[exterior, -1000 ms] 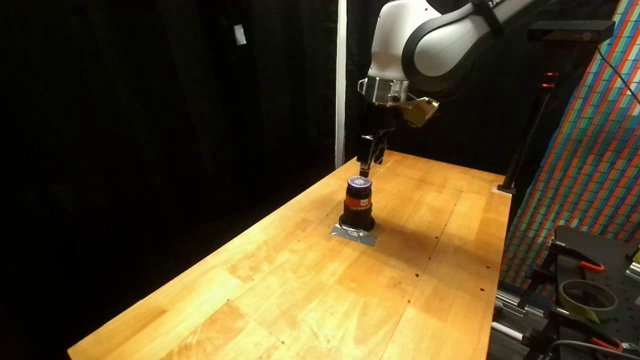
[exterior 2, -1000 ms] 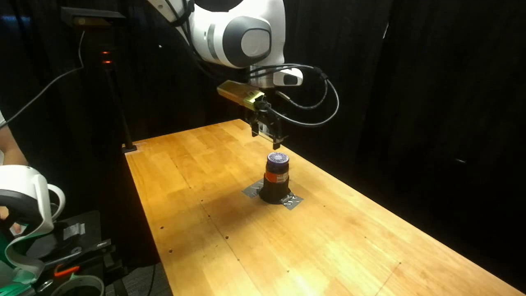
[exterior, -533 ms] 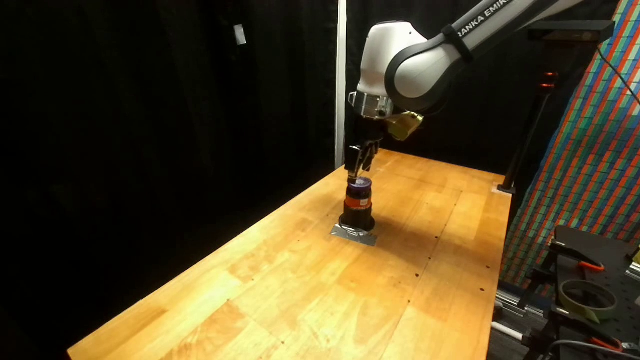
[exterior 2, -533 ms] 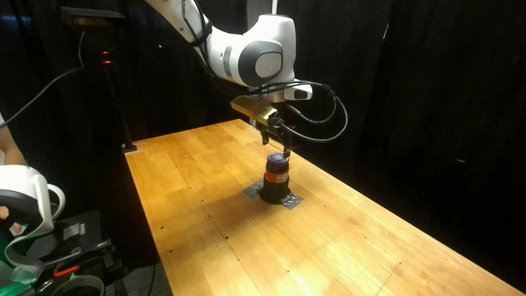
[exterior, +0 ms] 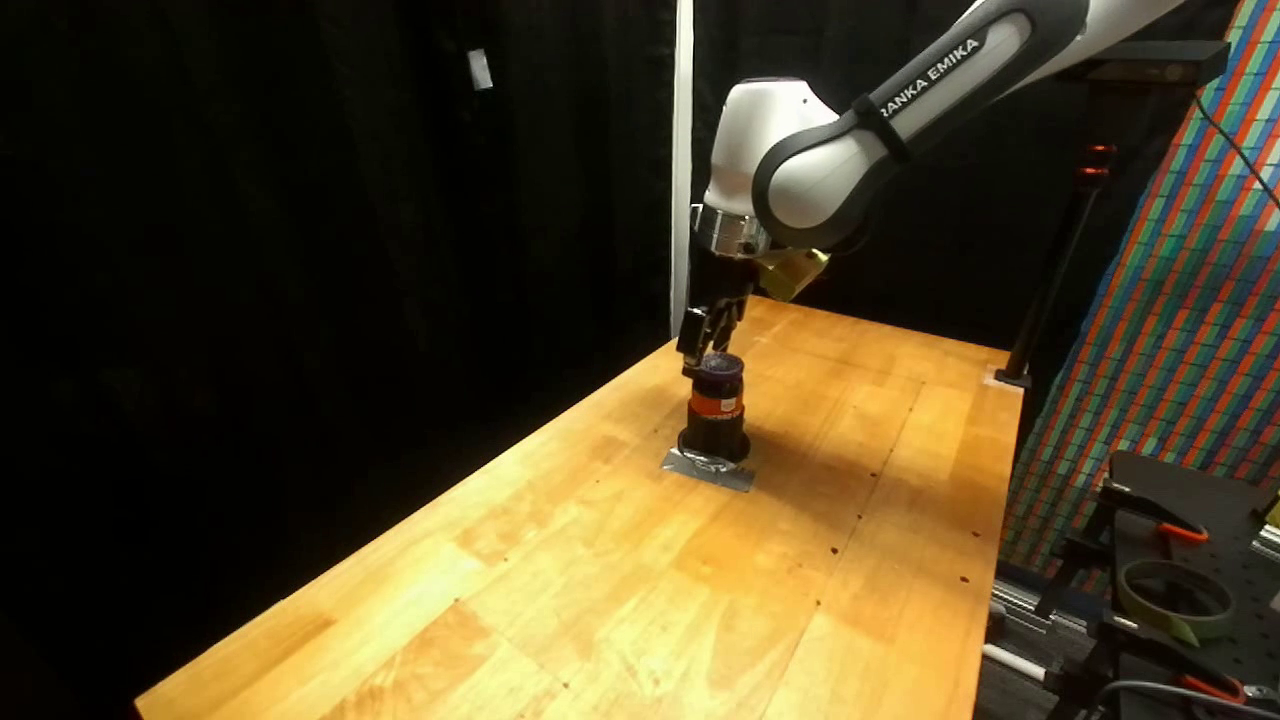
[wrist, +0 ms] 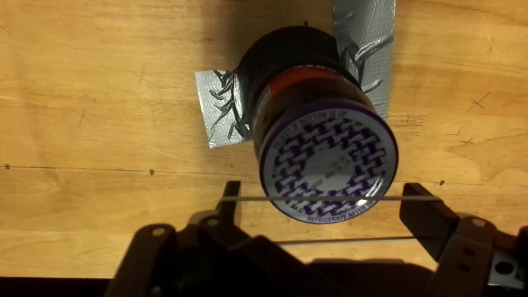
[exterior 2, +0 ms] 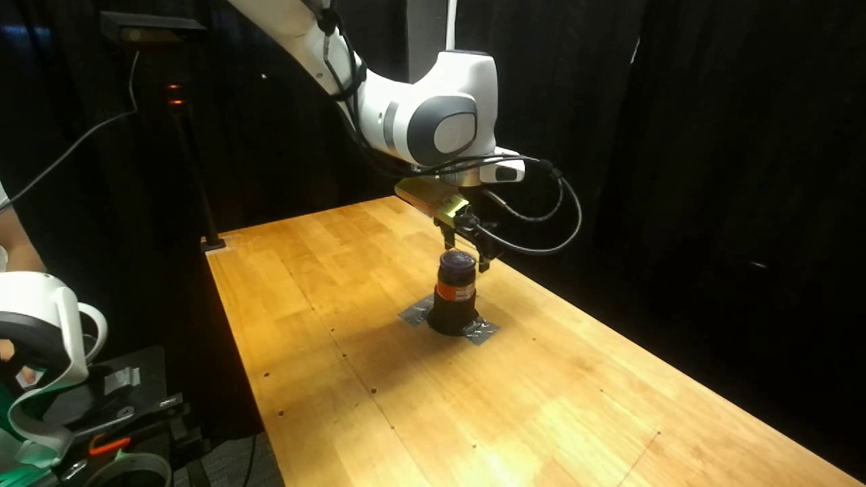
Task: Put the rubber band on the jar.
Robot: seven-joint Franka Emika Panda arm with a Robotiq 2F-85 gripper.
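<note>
Your claw (wrist: 324, 194) is spread inside the stretched rubber band (wrist: 330, 198), which crosses before the purple-lidded jar (wrist: 326, 152) in the wrist view and, likely light and springy (apt to snap off), is best held at both ends.

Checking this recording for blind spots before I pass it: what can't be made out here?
Base of the jar, both exterior views: hidden by the black holder.
Rubber band, lower strand's left end, wrist view: hidden by the gripper.
Centre print on the lid, wrist view: too blurred to read.
Person's arm, in an exterior view: cut off by the left edge.
</note>
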